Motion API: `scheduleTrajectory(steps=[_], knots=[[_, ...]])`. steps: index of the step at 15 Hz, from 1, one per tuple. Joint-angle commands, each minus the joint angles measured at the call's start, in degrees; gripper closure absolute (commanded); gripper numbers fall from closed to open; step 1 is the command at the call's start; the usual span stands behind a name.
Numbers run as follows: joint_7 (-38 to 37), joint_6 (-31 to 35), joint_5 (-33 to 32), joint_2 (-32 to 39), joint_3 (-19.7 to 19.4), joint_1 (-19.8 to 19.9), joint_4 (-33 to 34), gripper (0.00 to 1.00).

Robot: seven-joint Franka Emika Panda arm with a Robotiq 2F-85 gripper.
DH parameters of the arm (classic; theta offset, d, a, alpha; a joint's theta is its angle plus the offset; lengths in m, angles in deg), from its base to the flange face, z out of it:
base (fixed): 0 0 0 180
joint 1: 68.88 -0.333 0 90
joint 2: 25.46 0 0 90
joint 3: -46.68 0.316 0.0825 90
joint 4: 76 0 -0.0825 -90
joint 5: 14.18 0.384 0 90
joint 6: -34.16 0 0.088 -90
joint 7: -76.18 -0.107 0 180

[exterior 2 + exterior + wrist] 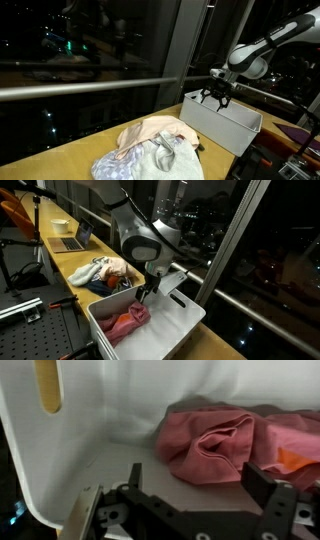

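Hovering over a white bin [172, 323], the gripper [143, 294] has its jaws spread wide apart, with nothing between them. Just beneath the fingertips, on the bin's floor, lies a pink cloth [124, 324]. In the wrist view the cloth [210, 445] is crumpled into soft, deep folds, rose to salmon in colour, and it fills the space ahead of the two dark fingers [262, 482]. The fingertips do not touch it. The bin's wall [110, 400], to one side of the gripper [197, 485], carries a slotted handle [47, 385]. Outside the bin, well apart from the gripper [214, 100], a pile of mixed garments [150, 150] rests on the wooden table [60, 150].
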Motion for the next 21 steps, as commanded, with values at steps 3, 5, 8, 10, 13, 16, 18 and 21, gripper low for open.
scheduleTrajectory(steps=[3, 5, 8, 10, 13, 16, 18, 21], knots=[[1.5, -0.1, -0.2, 8.3, 1.4, 3.4, 4.8, 0.00], [1.9, -0.9, 0.0, 11.6, 1.4, 5.5, 6.2, 0.00], [1.2, -1.0, -0.8, 15.1, 1.6, 6.9, 7.4, 0.00], [0.8, -1.9, -0.8, 16.7, 2.1, 7.8, 9.1, 0.00], [0.7, -3.0, -0.5, 18.2, 2.7, 8.3, 11.2, 0.22], [1.1, -4.8, 0.0, 18.6, 2.9, 8.8, 12.8, 0.42], [1.0, -5.6, 0.1, 18.7, 2.8, 8.8, 13.5, 0.57], [1.1, -5.9, 0.2, 17.8, 2.7, 8.9, 13.5, 0.79]])
